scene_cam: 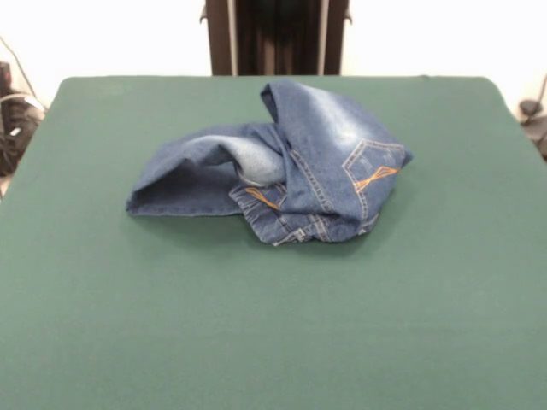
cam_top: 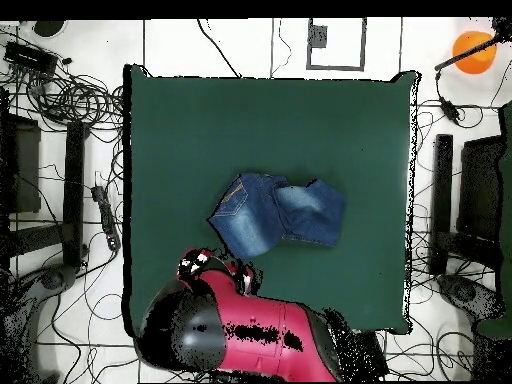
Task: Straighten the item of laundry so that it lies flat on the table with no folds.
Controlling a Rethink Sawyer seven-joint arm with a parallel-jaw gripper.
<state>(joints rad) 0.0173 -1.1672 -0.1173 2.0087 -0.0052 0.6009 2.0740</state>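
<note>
The item of laundry [scene_cam: 282,162] is a pair of blue denim jeans, bunched in a folded heap at the middle of the green table [scene_cam: 273,325]. In the front view one leg is doubled over toward the left. A back pocket [scene_cam: 373,171] with orange stitching faces up at the right. In the overhead view the jeans [cam_top: 280,212] sit near the centre of the table [cam_top: 200,130]. The red and black arm [cam_top: 240,325] is drawn back over the table edge by the robot's base. Its gripper [cam_top: 212,270] is high above the table, apart from the jeans. The front view shows no gripper.
Wide green cloth surrounds the jeans on every side. Off the table, cables [cam_top: 80,95] and black stands [cam_top: 442,200] crowd the floor on both sides. An orange round object [cam_top: 473,50] sits at the overhead view's top right corner.
</note>
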